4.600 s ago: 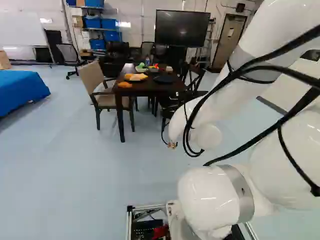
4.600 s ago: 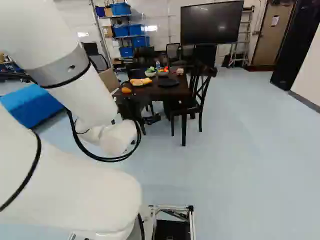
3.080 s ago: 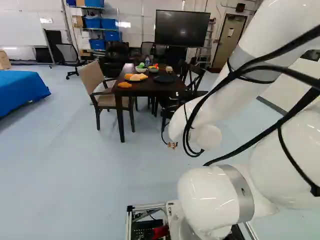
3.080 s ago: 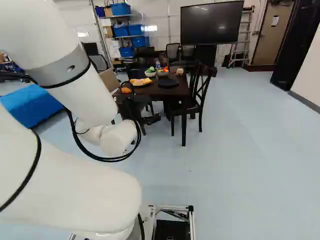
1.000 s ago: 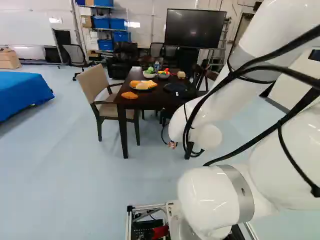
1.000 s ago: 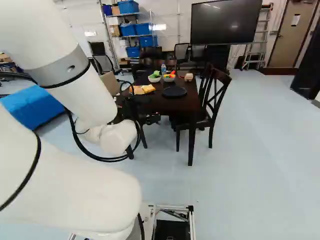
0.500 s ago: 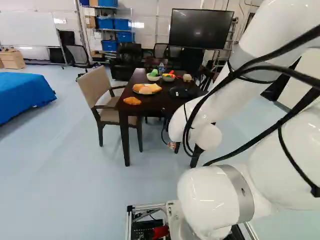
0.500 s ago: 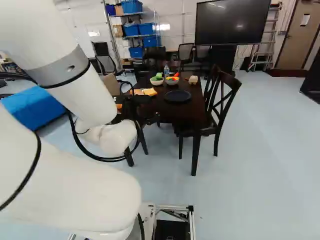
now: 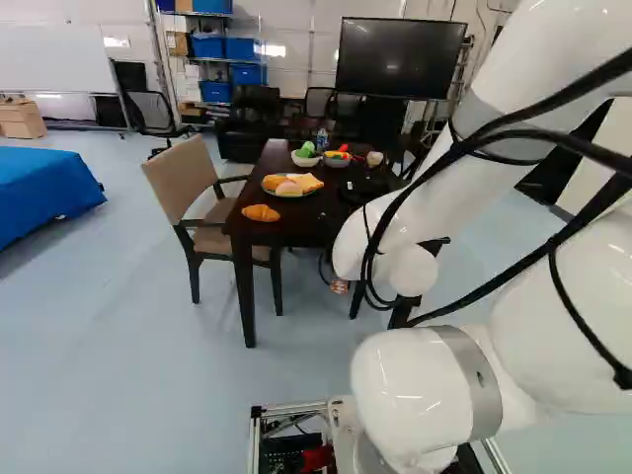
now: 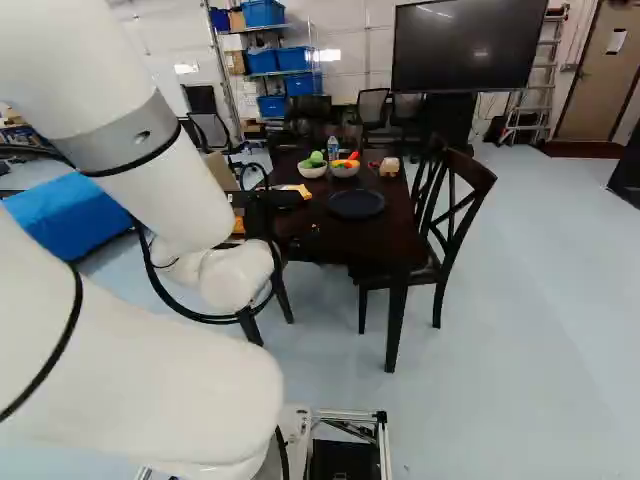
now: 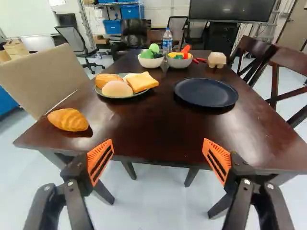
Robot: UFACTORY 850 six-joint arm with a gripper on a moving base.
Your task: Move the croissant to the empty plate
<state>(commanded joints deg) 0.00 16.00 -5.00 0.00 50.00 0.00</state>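
A black gripper (image 11: 158, 143) on a white robot arm (image 10: 120, 390) reaches toward the near edge of a dark wooden dining table (image 11: 144, 129), its orange-padded fingers spread wide with nothing between them. Beyond it at near left, beside a beige armchair (image 11: 41, 76), the croissant (image 11: 68, 120) lies on bare wood by the table's corner. Farther in at right waits its destination, an empty dark plate (image 11: 206, 92); across from it at left, a second plate (image 11: 139, 94) carries bread. Two bowls of colorful play food, the left (image 11: 150, 63) and the right (image 11: 180, 63), stand at the far end, with a water bottle (image 11: 167, 40) just behind and a television (image 11: 230, 9) in the background. The step in hand appears to be the approach to the croissant. The next move likely calls for shifting the claw left, lining it up over the pastry and lowering it before closing.
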